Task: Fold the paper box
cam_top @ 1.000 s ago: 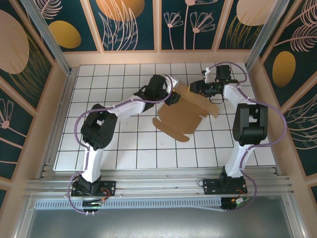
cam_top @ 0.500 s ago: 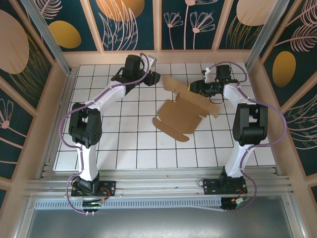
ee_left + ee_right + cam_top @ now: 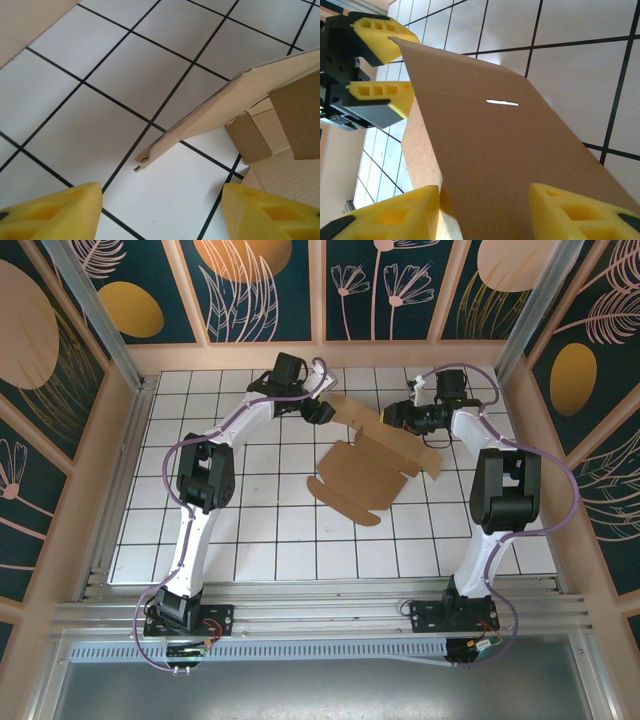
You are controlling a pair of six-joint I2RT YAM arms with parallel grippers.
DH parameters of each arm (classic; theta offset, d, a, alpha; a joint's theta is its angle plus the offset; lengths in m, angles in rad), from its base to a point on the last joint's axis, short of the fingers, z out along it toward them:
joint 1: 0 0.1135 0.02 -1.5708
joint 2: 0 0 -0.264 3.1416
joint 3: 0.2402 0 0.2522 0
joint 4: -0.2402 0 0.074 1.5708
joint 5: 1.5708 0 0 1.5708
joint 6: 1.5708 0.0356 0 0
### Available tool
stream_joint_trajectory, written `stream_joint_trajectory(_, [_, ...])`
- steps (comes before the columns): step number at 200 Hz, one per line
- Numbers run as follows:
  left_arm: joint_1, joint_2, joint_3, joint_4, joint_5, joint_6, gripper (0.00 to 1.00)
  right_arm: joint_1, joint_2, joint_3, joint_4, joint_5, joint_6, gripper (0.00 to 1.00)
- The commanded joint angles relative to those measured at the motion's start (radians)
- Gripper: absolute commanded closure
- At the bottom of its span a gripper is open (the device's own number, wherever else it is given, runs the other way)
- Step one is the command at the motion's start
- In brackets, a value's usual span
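Paper box [image 3: 362,478]: brown die-cut cardboard, mostly unfolded, on the white grid table [image 3: 250,530] at centre, toward the far side. The near part lies flat, with rounded tabs [image 3: 367,516] pointing at the near edge. Far panel [image 3: 375,432] is raised off the table and runs left to right between the two grippers; a narrow slot [image 3: 502,102] is cut through it.

Left gripper [image 3: 322,412]: at the raised panel's far-left corner, jaws part-way apart, nothing between them. In the wrist view the panel's thin edge lies ahead of the yellow fingers [image 3: 55,212], not touching.

Right gripper [image 3: 393,417]: on the panel's far-right side. Jaws part-way apart with cardboard across the gap; cannot tell whether the pads pinch it.

Handling, my judgement: light and thin, stiff across the panels, hinging readily at the scored creases. Likely to slide on the smooth table if pushed unpinned. Edges and tabs would crumple under a hard squeeze. Best hold: pinch a panel edge close to a crease, clear of slot and tabs, one gripper anchoring while the other folds.
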Motion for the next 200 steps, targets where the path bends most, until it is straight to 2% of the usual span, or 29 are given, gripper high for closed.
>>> stream_joint_trajectory(1, [0.005, 0.033, 0.055, 0.035, 0.075, 0.020, 0.35, -0.004, 0.025, 0.000, -0.060, 0.046, -0.013, 0.50])
stream_joint_trajectory(61, [0.005, 0.120, 0.094, 0.129, 0.077, 0.000, 0.31, -0.002, 0.022, -0.001, -0.066, 0.037, -0.020, 0.50])
stream_joint_trajectory(105, [0.005, 0.172, 0.169, 0.123, 0.261, -0.010, 0.31, 0.001, 0.020, -0.004, -0.069, 0.039, -0.024, 0.50])
stream_joint_trajectory(149, [0.005, 0.170, 0.151, 0.170, 0.320, -0.103, 0.49, 0.002, 0.019, -0.003, -0.072, 0.043, -0.022, 0.50])
stream_joint_trajectory(200, [0.005, 0.102, 0.065, 0.151, 0.247, -0.235, 0.68, 0.010, 0.016, -0.006, -0.066, 0.071, -0.011, 0.54])
